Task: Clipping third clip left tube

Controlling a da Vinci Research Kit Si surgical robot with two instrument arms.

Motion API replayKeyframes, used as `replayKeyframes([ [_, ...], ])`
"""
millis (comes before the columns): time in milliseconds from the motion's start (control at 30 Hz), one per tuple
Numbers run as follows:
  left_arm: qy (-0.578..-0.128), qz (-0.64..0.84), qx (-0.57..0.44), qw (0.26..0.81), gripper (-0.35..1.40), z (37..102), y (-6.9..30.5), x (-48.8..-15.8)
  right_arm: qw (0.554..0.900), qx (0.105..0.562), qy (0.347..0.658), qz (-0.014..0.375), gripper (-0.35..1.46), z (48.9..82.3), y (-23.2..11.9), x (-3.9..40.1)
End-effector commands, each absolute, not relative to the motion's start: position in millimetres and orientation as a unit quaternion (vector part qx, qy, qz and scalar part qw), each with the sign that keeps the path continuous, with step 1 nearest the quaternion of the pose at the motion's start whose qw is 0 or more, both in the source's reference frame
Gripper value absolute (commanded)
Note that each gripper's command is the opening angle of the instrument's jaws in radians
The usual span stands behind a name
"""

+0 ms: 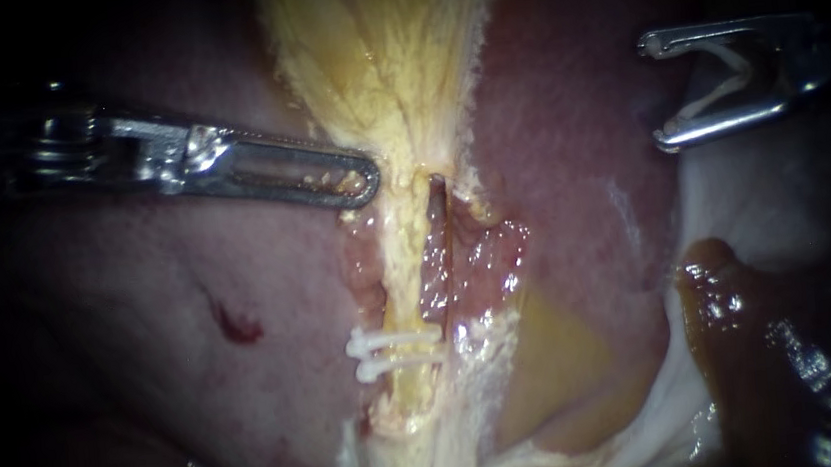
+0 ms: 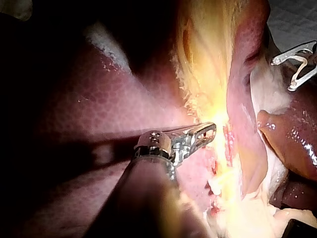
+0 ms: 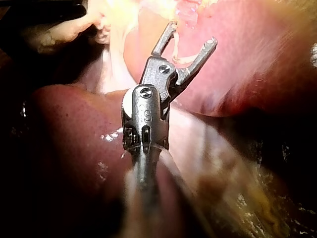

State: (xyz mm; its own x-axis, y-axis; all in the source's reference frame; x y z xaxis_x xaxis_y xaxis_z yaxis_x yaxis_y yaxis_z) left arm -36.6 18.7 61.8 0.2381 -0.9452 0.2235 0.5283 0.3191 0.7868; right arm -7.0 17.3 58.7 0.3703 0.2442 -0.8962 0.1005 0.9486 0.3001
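Observation:
The left tube (image 1: 401,265), pale yellow, runs down from the gallbladder (image 1: 379,46) and carries two white clips (image 1: 396,352) side by side low on it. A darker red tube (image 1: 439,241) lies just to its right. My left instrument (image 1: 366,180) comes in from the left, its jaws shut on yellow tissue at the gallbladder's base, seen at a slant in the left wrist view (image 2: 210,128). My right instrument (image 1: 654,92) hangs at the upper right, well away from the tubes. Its jaws stand wide apart with a white clip (image 3: 184,55) seated between them.
Pink liver (image 1: 142,318) surrounds the tubes, with a small red spot (image 1: 238,327) to the left of the clips. A dark brown glossy lobe (image 1: 767,353) lies at the lower right. Pale tissue (image 1: 784,201) sits below my right instrument.

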Motion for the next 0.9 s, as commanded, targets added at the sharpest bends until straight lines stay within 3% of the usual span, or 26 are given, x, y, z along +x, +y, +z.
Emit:
replayKeyframes([
  [33, -0.356, -0.504, 0.294, 0.730, -0.35, 61.5, 18.8, -36.3, 0.813, 0.154, 0.559, 0.044, 0.50, 58.7, 17.3, -7.0],
  [633, -0.371, -0.521, 0.281, 0.716, -0.35, 54.0, 21.1, -28.9, 0.813, 0.154, 0.559, 0.044, 0.50, 58.7, 17.2, -7.0],
  [900, -0.380, -0.529, 0.275, 0.707, -0.35, 52.5, 22.3, -27.6, 0.813, 0.154, 0.559, 0.044, 0.50, 58.6, 17.1, -7.0],
])
